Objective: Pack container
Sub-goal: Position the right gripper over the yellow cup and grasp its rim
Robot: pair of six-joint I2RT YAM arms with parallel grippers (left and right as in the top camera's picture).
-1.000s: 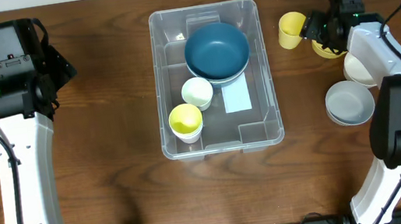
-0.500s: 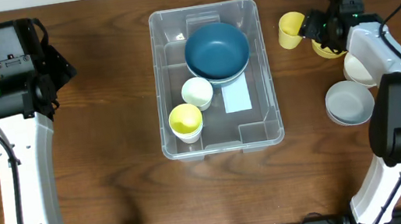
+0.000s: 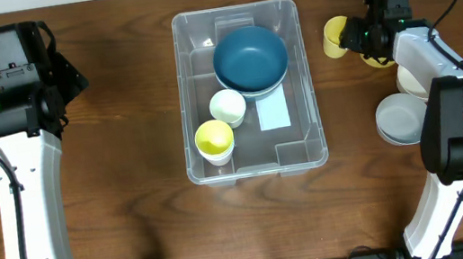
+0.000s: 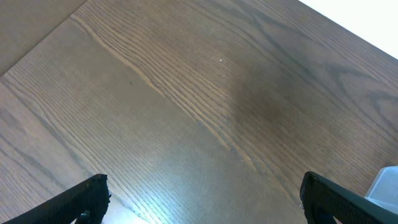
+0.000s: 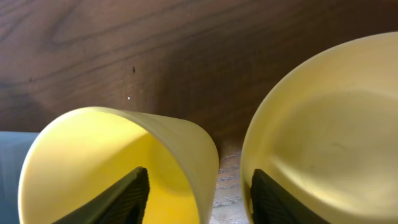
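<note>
The container (image 3: 194,149) is a large clear bin at the table's middle with a white label (image 3: 272,111) on its base. It holds a blue bowl (image 3: 249,58), a white cup (image 3: 228,106) and a yellow cup in a white one (image 3: 213,139). My right gripper (image 3: 356,36) (image 5: 200,196) is open to the right of the container. One finger is inside a yellow cup (image 3: 335,36) (image 5: 93,162), the other inside a yellow bowl (image 5: 329,130), with both rims between the fingers. My left gripper (image 4: 202,196) is open and empty over bare wood at far left.
A cream bowl (image 3: 410,79) and a pale grey bowl (image 3: 402,118) sit on the table under the right arm. The container's corner (image 4: 387,183) shows at the right edge of the left wrist view. The left arm (image 3: 16,96) stands at the far left.
My right gripper has shifted a little left and down, closer onto the yellow cup. The left arm and the container's contents have not moved.
</note>
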